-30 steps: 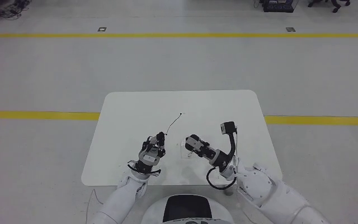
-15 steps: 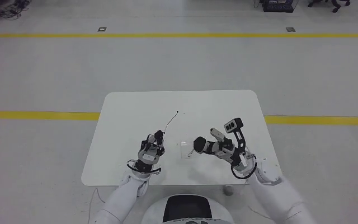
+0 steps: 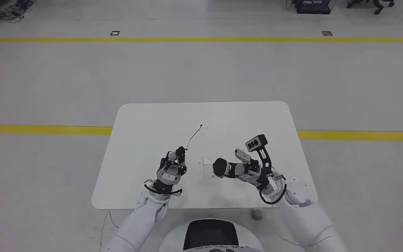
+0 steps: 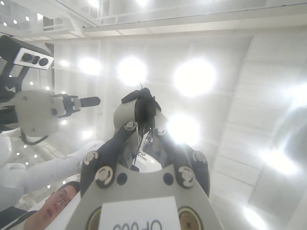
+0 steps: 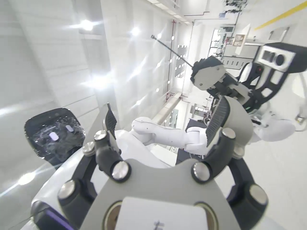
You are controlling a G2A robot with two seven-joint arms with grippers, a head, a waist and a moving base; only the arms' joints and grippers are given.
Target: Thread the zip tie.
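The left gripper (image 3: 181,152) is raised over the near part of the white surface (image 3: 252,120), with its fingers (image 4: 146,106) closed on the black zip tie (image 3: 192,137). They grip the tie by one end. The rest of the strap juts out past the fingertips as a thin, nearly straight line, running away from the left gripper toward the surface's far edge and leaning slightly toward the other arm. Its free end carries a small dark knob.

In the left wrist view only a short sliver of the zip tie (image 4: 141,86) shows beyond the closed left gripper (image 4: 144,94). The right wrist view shows the long strap (image 5: 171,50) side-on, sticking out of the left gripper (image 5: 199,69).

The right gripper (image 3: 216,167) hovers just beside the left gripper, a little nearer the robot, and points toward it. Its fingers (image 5: 217,118) are spread apart with nothing between them — the ribbed pads face each other across the gap of the right gripper (image 5: 166,101). It is apart from the tie. In the left wrist view the right gripper (image 4: 92,100) reaches in from the side.

A small clear item (image 3: 205,170) lies on the surface between the left gripper and the right one — too faint to make out.
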